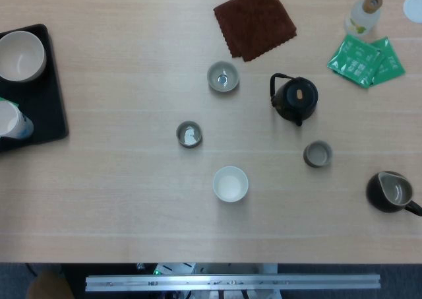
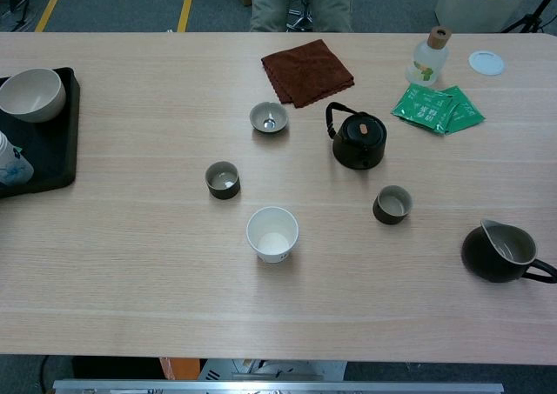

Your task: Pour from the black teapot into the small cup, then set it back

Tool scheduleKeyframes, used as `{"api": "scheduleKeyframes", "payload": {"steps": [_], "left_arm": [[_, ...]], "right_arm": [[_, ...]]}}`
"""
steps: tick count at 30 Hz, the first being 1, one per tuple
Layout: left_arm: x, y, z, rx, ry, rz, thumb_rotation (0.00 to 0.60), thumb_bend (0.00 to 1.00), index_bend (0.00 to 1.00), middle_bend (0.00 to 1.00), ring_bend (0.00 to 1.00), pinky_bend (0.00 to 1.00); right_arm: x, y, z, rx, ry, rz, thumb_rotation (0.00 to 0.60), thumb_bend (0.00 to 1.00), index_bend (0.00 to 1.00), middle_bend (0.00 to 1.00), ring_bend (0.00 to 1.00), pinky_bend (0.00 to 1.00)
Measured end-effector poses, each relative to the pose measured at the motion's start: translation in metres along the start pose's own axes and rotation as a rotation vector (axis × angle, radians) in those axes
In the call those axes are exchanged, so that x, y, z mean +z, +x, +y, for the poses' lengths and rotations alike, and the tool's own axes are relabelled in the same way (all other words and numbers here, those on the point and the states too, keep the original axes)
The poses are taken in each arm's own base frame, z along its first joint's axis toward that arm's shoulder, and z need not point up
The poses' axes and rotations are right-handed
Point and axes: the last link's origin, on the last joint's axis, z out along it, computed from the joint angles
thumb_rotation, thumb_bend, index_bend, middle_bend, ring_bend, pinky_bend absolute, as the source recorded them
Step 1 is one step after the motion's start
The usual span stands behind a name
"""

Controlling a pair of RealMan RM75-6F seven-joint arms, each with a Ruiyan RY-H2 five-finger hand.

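I see the black teapot [image 1: 295, 99] mid-surface, small cup [image 1: 318, 154] near it, dark pitcher [image 1: 390, 192] cut off at right edge. Neither hand shows, fingers' state unknowable.

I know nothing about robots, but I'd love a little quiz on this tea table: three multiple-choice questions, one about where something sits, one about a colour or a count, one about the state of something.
1. Where is the black teapot?
A. On the black tray
B. On the bare table, in front of the brown cloth
C. Inside the white bowl

2. What colour are the packets near the small bottle?
A. Green
B. Red
C. Blue

3. In what state is the teapot?
A. Tipped over a cup
B. Lying on its side
C. Upright with its lid on, nothing holding it

Answers: 1 B, it stands on the wood just nearer the camera than the brown cloth. 2 A, they are plainly green in both views. 3 C, it stands level with the lid in place and no hand is in view.
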Motion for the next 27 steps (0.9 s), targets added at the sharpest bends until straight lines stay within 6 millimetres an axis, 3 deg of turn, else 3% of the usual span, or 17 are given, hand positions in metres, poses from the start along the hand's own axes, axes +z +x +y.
{"api": "scheduleKeyframes", "payload": {"steps": [15,23,27], "left_arm": [[-0.001,-0.001,0.002,0.002,0.006,-0.015,0.6,0.29,0.23,0.24,0.18,0.1],[-0.004,0.001,0.0,-0.003,0.024,-0.01,0.6,0.29,0.23,0.24,0.18,0.1],[-0.005,0.001,-0.001,-0.004,0.032,-0.008,0.6,0.29,0.23,0.24,0.18,0.1]], "right_arm": [[0.012,0.002,-0.007,-0.033,0.063,-0.024,0.6,0.2,0.32,0.41,0.29,0.28],[0.042,0.004,-0.03,-0.096,0.184,-0.086,0.6,0.2,0.32,0.41,0.29,0.25],[0.061,0.003,-0.049,-0.136,0.267,-0.116,0.6,0.2,0.32,0.41,0.29,0.16]]}}
